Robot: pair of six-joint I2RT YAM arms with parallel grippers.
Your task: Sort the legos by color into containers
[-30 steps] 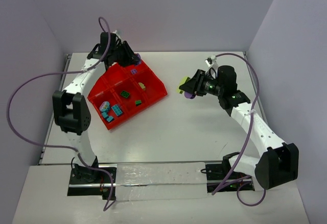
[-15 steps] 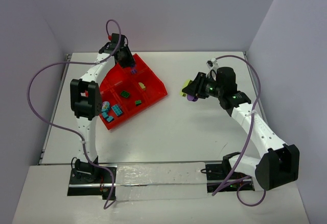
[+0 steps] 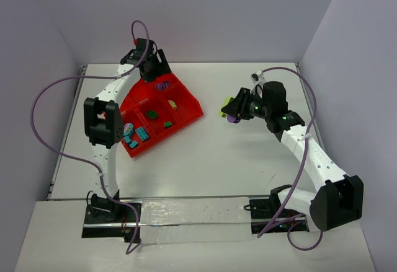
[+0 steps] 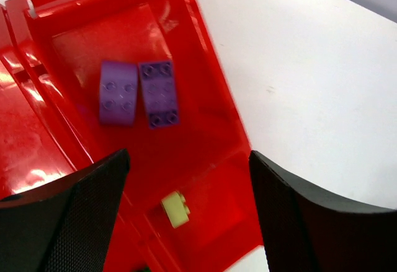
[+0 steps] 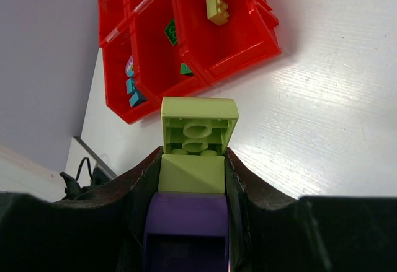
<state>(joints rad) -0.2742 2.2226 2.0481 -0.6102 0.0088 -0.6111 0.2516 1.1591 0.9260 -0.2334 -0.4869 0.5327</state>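
Fingers [image 4: 74, 216] of the left gripper [image 4: 189, 157] are spread wide, with nothing between them. This gripper hangs over the far corner compartment of the bright red plastic divided tray [image 3: 133, 103]. In that compartment a pale purple studded brick [image 4: 118, 92] and a darker purple studded brick [image 4: 159, 93] lie side by side, touching. A small yellow-green brick [image 4: 175, 210] lies in the adjoining compartment. Green bricks [image 3: 152, 113] and teal bricks [image 3: 142, 133] occupy compartments nearer the tray's front corner.

The right gripper [image 5: 192, 179] is positioned well apart from the tray, off its right side. Its fingers pinch a stacked clump: a yellow-green plastic brick [image 5: 198, 126] with its underside tubes visible, joined to a purple plastic brick [image 5: 186, 222] set deeper between the fingers.
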